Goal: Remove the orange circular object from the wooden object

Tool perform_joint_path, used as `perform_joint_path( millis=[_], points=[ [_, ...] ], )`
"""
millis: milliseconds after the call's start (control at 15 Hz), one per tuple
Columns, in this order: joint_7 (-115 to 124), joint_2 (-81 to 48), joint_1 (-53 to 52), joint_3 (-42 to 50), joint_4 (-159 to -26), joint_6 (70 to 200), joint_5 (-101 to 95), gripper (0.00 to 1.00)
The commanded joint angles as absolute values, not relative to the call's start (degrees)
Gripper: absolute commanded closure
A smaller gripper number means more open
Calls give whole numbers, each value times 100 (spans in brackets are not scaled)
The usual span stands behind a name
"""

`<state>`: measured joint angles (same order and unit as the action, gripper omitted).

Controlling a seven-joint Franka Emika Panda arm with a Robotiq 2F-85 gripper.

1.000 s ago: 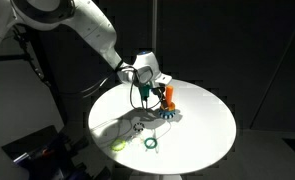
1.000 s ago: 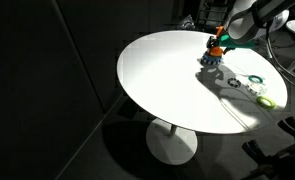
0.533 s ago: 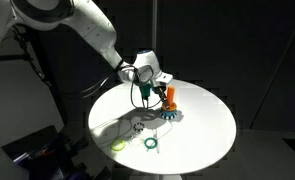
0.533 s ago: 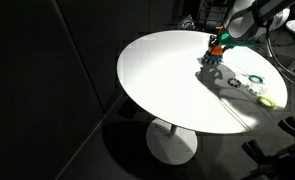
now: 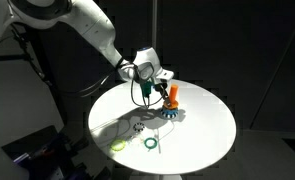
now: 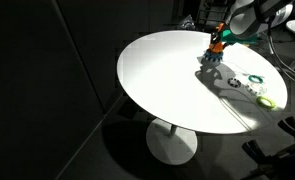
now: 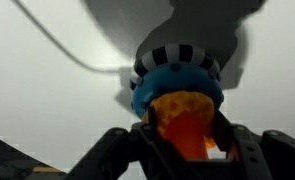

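Observation:
On the round white table the orange circular object sits between the fingers of my gripper, above a blue toothed ring. In the wrist view the gripper has a dark finger pressed against each side of the orange circular object. The blue toothed ring lies just beyond it. A darker orange shaft runs toward the camera. It may be the wooden object, but blur keeps me from separating it from the ring.
A black-and-white striped ring lies under the blue one. A pale yellow ring and a green ring lie near the table's edge. A thin cable's shadow trails across the tabletop.
The jaws have narrowed onto the orange piece, and it now sits slightly higher in both exterior views than a second ago. The arm has barely shifted otherwise.

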<state>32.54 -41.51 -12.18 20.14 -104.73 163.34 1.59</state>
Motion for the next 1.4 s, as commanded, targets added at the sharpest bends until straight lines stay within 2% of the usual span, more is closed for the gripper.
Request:
perform_joint_path(
  millis=[0,467,933,1333],
  points=[
    [3346,-3833,-1346,2145,-10621,16249,111,71],
    [3131,-3385,-1127,1851,-10676,15376,127,71],
    [3395,-3337,-1235,2015,-10752,16040,-24,71],
    [2976,-3127,-828,1496,-10668,14699,116,71]
  ],
)
